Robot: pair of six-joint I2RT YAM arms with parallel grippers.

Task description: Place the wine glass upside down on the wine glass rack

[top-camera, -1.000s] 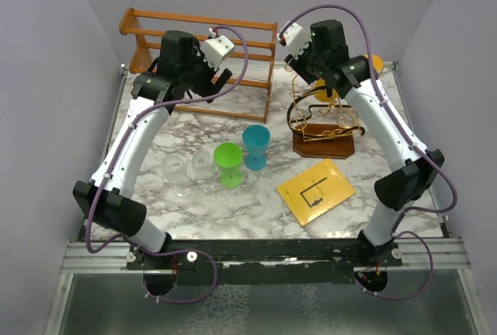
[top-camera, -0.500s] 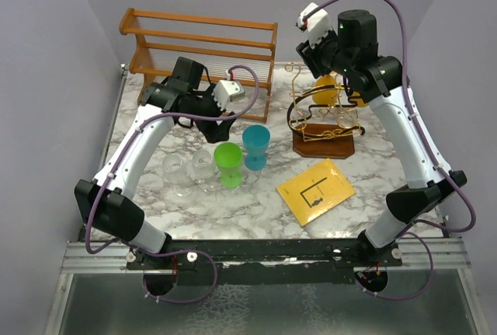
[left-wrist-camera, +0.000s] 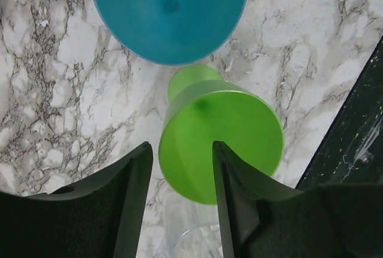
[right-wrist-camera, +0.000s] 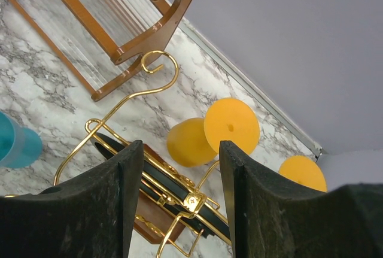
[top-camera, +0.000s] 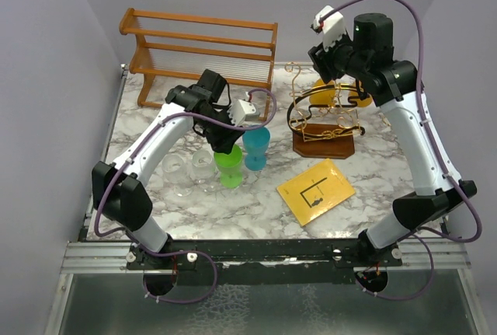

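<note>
The green wine glass stands on the table beside the blue glass, apart from the gold rack, its near rim between the left gripper's half-open jaws, so an off-centre pinch may topple it, while the right gripper gapes empty.

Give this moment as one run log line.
left gripper: open, above upright green glass | right gripper: open, empty, above wine glass rack | orange glass: at rack

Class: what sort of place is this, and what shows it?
Probably a robot test bench, not a home kitchen: two arms bolted to a rail, plain walls boxing in the marble table, coloured glasses set out.
</note>
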